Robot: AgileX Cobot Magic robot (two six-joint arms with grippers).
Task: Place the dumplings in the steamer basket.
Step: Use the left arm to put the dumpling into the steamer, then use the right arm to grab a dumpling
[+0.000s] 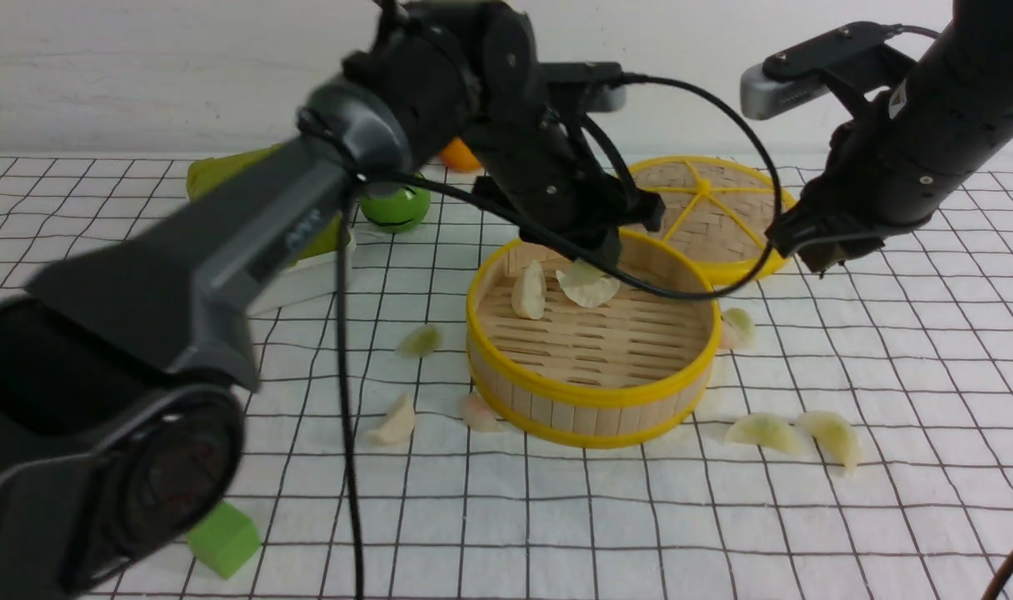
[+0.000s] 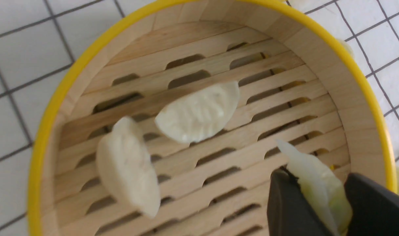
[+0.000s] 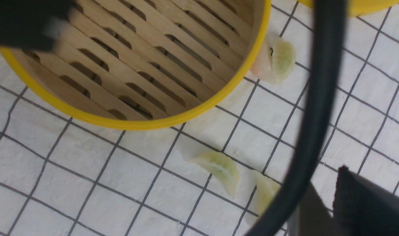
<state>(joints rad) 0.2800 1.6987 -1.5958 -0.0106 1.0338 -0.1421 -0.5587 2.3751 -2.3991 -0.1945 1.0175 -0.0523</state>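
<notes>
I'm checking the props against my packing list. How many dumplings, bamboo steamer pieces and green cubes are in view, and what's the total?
Dumplings: 10. Of these, 2 lie in the steamer basket, 1 is held by the left end effector, and 7 are on the cloth.
Bamboo steamer pieces: 2, the basket and the lid.
Green cube: 1
Total: 13

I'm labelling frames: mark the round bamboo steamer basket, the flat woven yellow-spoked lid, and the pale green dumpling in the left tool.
Round bamboo steamer basket [image 1: 556,412]: front view, near wall.
Flat woven yellow-spoked lid [image 1: 723,233]: front view, woven surface.
Pale green dumpling [image 2: 314,177]: left wrist view, exposed body.
</notes>
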